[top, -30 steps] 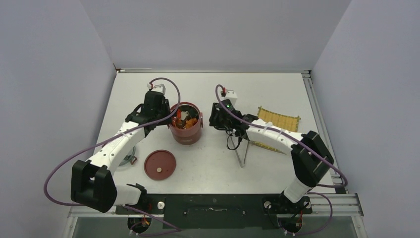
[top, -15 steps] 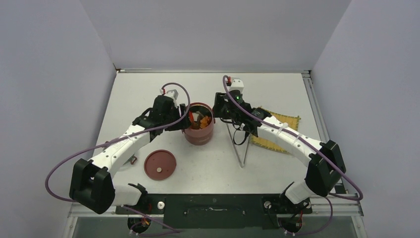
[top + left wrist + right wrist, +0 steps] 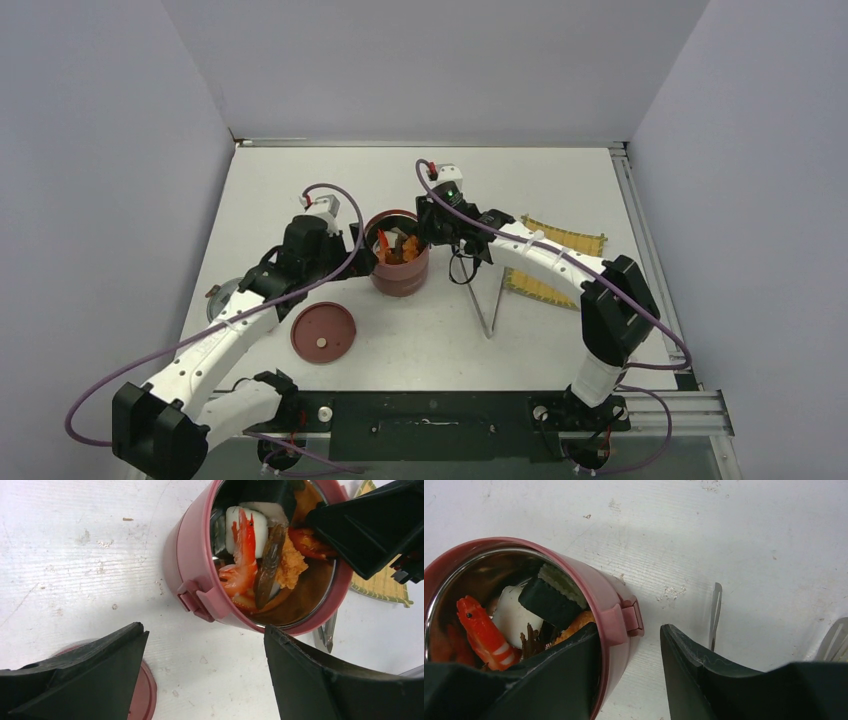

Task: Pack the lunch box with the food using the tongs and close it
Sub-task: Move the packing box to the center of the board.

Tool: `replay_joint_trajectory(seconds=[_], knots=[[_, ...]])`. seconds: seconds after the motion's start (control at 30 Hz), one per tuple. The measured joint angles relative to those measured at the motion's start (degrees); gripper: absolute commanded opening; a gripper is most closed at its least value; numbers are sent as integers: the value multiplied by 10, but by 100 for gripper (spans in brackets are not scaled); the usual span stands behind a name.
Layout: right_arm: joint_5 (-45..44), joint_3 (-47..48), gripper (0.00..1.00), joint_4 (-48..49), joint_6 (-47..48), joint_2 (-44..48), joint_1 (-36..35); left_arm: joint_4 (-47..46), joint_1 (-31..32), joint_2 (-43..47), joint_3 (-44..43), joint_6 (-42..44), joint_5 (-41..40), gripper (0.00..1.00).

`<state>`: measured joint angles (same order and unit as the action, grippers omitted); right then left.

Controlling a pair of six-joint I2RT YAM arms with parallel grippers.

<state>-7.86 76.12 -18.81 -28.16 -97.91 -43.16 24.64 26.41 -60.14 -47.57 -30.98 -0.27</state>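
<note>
Jaws of the left hand (image 3: 205,630) stood wide apart and empty just left of the lunch box (image 3: 400,275). The box stood upright and uncovered on the counter (image 3: 300,190) with the food (image 3: 245,555) inside, and its loose lid (image 3: 323,333) lay flat to its front left. The right hand (image 3: 629,630) straddled the box's right rim with its fingers parted, not clamped, while the tongs (image 3: 491,310) lay further right beside the yellow mat (image 3: 575,240).

Open dark-red lunch box (image 3: 401,270) upright mid-desk (image 3: 560,190), holding food (image 3: 396,247).
Inside, against shiny steel: red shrimp (image 3: 244,550), white piece (image 3: 232,525), orange crumb (image 3: 292,567). Flat round lid (image 3: 323,332) off, near-left. Silver tongs (image 3: 489,328) flat, just right of the box.
</note>
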Motion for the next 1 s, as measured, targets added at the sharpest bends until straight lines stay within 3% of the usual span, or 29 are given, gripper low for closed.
replay_joint_trajectory(seconds=[0.23,0.5,1.0], knots=[[-17,13,39,-16,4,-4,-12,-9,-3,40,58,-21,-14,73],[-26,14,35,-21,-4,-4,-14,-34,-11,95,114,-61,-27,72],[-29,14,35,-21,-10,-4,-21,-136,-18,60,143,-93,-33,70]])
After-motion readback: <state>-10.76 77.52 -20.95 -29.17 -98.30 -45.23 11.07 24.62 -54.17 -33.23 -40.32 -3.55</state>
